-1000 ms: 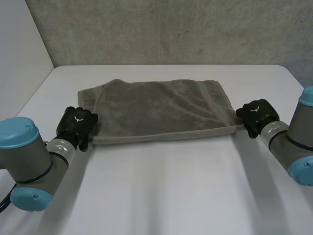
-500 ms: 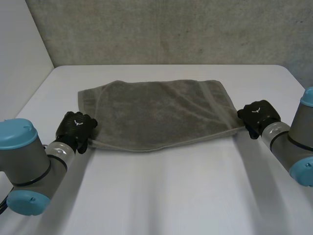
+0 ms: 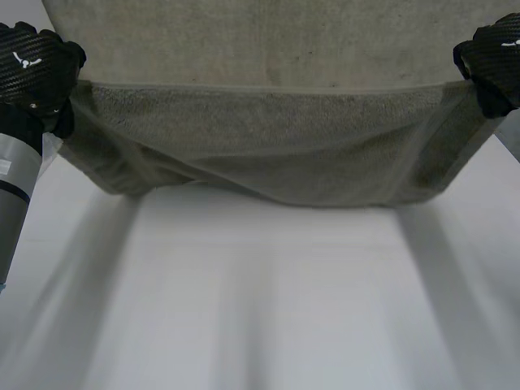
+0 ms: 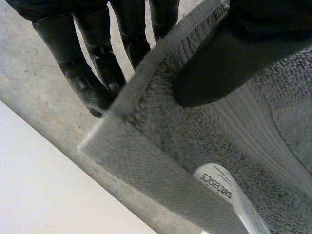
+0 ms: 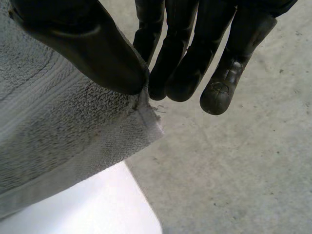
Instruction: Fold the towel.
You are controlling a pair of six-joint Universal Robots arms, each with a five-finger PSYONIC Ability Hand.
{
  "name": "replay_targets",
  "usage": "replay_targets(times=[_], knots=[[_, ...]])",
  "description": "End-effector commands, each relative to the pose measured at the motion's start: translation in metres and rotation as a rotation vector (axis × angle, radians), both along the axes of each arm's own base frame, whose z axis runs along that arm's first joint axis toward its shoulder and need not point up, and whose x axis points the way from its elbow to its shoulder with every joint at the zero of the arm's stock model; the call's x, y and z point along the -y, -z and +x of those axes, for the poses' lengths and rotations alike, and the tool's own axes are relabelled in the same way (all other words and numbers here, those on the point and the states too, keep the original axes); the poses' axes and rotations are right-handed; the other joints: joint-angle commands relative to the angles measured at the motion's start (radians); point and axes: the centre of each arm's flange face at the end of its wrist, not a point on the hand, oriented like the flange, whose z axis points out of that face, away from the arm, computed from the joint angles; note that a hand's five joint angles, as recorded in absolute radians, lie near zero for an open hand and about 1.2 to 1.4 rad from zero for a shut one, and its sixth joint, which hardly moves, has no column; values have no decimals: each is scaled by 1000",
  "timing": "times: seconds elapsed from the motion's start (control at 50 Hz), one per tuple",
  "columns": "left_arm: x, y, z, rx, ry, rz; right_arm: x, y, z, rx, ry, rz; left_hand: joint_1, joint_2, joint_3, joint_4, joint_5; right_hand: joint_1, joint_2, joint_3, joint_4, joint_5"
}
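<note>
The grey towel [image 3: 268, 138] hangs stretched between my two hands, above the white table [image 3: 260, 292], its middle sagging and its lower edge clear of the tabletop. My left hand [image 3: 32, 61] is shut on one upper corner. Its own wrist view shows the thumb [image 4: 229, 58] pressing the towel [image 4: 161, 161] against the fingers [image 4: 87, 73], with a white label [image 4: 219, 185] near that corner. My right hand [image 3: 491, 61] is shut on the other upper corner, and there the thumb [image 5: 87, 44] pinches the towel's hem [image 5: 58, 126] against the fingertips.
A concrete wall [image 3: 244, 41] rises behind the table. The right wrist view shows the table's rounded corner [image 5: 112, 204] with concrete floor [image 5: 234, 161] beyond it. Bare tabletop lies in front of the hanging towel.
The left hand closed on its corner of the towel. Both hands then rose, lifting the near edge from flat on the table into a hanging sheet.
</note>
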Motion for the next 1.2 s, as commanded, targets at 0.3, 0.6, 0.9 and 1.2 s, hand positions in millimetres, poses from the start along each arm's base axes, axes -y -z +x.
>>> replay_targets(times=[0.3,0.6,0.9,1.2], knots=[[48,141,-10,171,4,469,47,113,7,-140,-5,331,-89,-124,-152,-130,-293,58,55,52,48,38],[101,149,-27,218,7,383,97,148,11,-143,47,274,-89,-124,-152,-130,-293,58,55,52,48,38],[121,-55,-34,-295,64,-285,93,-55,41,134,10,-689,-89,-124,-152,-130,-293,58,55,52,48,38],[85,45,-28,-271,68,163,62,58,34,44,-26,-15,-89,-124,-152,-130,-293,58,55,52,48,38]])
